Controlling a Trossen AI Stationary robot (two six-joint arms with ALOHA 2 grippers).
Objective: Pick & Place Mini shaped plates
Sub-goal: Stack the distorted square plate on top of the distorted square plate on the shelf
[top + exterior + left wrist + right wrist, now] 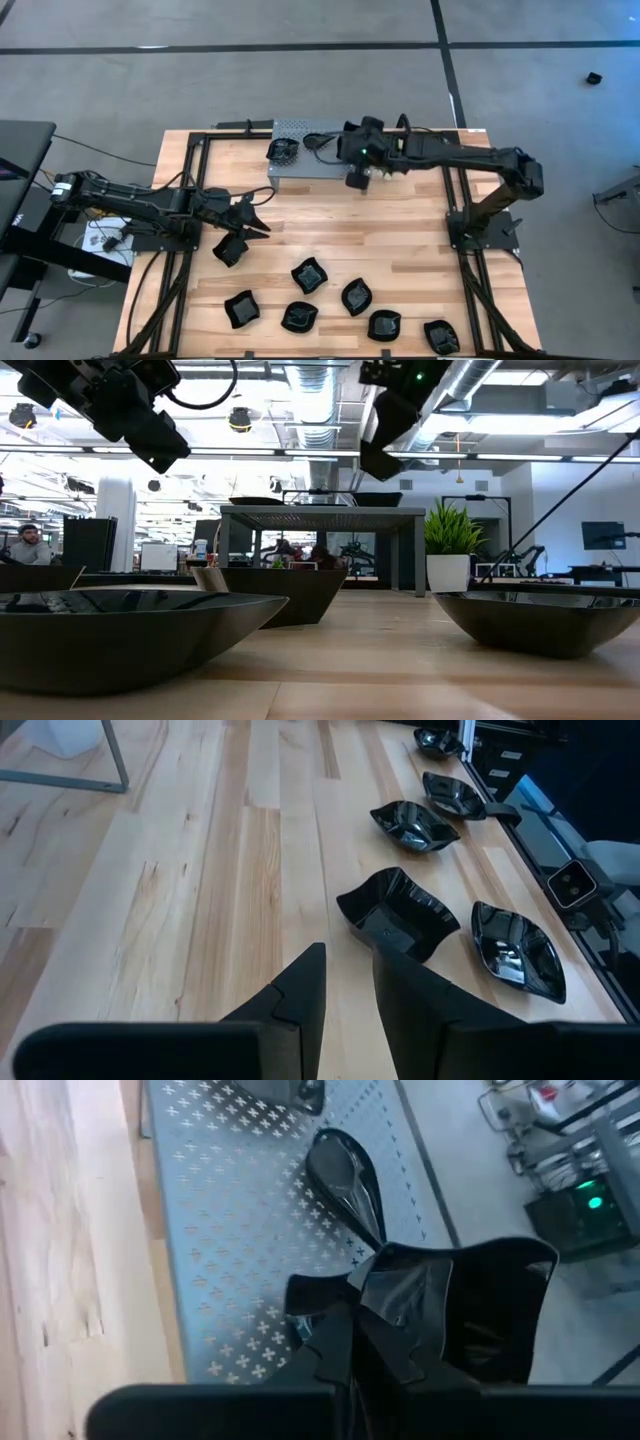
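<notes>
**Mostly still to move: a few plates on the stand, seven on the table**

Overhead, the grey perforated stand [308, 150] at the table's far edge carries a black dish [282, 150] at its left end. The right gripper [357, 179] hangs over the stand's right end, clamped on a plate. Seven mini shaped plates [309, 275] lie on the wooden table [400, 230]. The left gripper [262, 224] hovers just beside the nearest one [230, 249].

From table height, two dishes sit atop the stand [320, 512], a green plant [450, 530] beside it, and large plates [130, 625] fill the foreground.

The left wrist camera shows its fingers [300, 995] slightly apart and empty above bare wood, with a wavy-edged dish [398, 915] just ahead.

The right wrist camera shows its fingers pinching a wavy-edged plate [470, 1305] over the stand [230, 1210], where a leaf-shaped dish [345, 1180] already rests.
</notes>
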